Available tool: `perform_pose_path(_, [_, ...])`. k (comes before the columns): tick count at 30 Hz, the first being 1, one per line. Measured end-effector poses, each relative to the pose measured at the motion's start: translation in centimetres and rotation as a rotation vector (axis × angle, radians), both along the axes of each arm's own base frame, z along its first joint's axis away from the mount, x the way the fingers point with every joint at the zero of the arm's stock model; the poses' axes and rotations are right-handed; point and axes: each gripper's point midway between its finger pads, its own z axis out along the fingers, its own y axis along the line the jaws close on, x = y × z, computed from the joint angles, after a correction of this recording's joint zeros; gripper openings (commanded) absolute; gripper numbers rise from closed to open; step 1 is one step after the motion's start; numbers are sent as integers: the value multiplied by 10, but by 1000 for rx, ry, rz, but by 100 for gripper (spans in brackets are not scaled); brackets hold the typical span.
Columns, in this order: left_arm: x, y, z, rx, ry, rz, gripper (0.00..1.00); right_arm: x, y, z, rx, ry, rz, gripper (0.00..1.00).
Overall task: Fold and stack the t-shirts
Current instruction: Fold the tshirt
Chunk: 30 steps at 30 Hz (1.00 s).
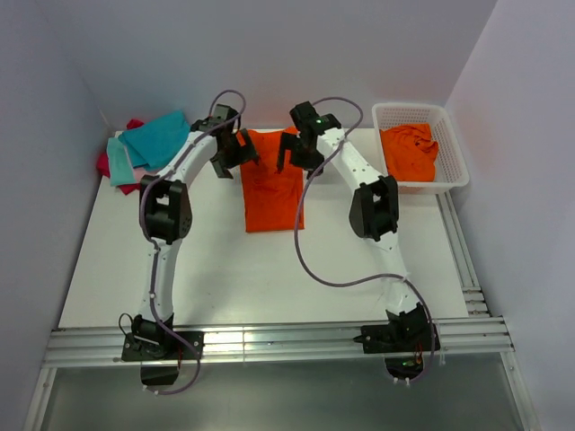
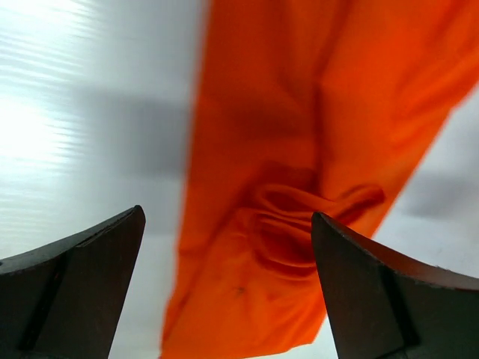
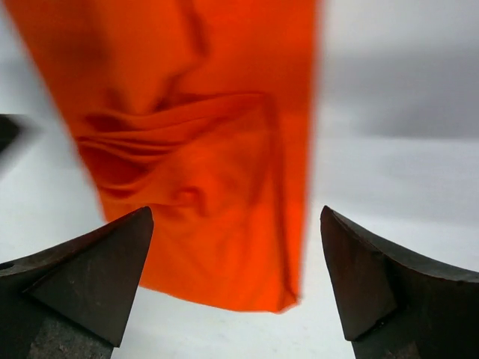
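Hovering above the orange t-shirt [image 1: 272, 193], the left gripper [image 2: 226, 213] and right gripper [image 3: 236, 209] gape.

I stretch my left arm [image 1: 166, 211] and my right arm [image 1: 373, 208] far forward from the near bench edge, forearms leaning toward each other, wrists tipped down, left jaws and right jaws both spread wide, gripping nothing.

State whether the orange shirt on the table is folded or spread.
Partly folded: the orange shirt lies as a narrow strip, no sleeves showing.
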Motion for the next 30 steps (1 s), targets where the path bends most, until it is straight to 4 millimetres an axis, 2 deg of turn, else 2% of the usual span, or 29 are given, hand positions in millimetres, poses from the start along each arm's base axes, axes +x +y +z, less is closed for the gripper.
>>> perform_pose_path(2, [0, 20, -1, 10, 12, 41, 99, -5, -22, -11, -14, 46, -38, 100])
perform_pose_path(4, [-5, 43, 6, 24, 19, 93, 99, -20, -47, -18, -37, 93, -70, 100])
perform_pose_path(7, [-26, 65, 26, 46, 11, 140, 99, -49, -75, -12, -69, 132, -96, 100])
perform_pose_path(11, [-73, 65, 57, 31, -32, 144, 100, -92, -81, 10, -34, 101, -76, 100])
perform_pose_path(14, [-114, 54, 62, 10, -48, 124, 99, -121, -77, 20, 15, 76, -56, 100])
perform_pose_path(16, [-139, 41, 51, -27, -29, 96, 99, -132, -70, 17, 47, 75, -45, 99])
perform_pose_path(19, [-172, 20, 10, -69, 58, 40, 99, -143, -59, -4, 79, 116, -32, 98])
perform_pose_path(21, [-185, 13, -13, -62, 120, 20, 98, -151, -54, -23, 84, 154, -28, 94])
perform_pose_path(24, [-191, -1, -34, -60, 159, -2, 98, -158, -49, -39, 86, 188, -22, 91])
perform_pose_path(30, [-187, -19, -34, -89, 127, -24, 98, -151, -38, -49, 107, 178, -16, 87])
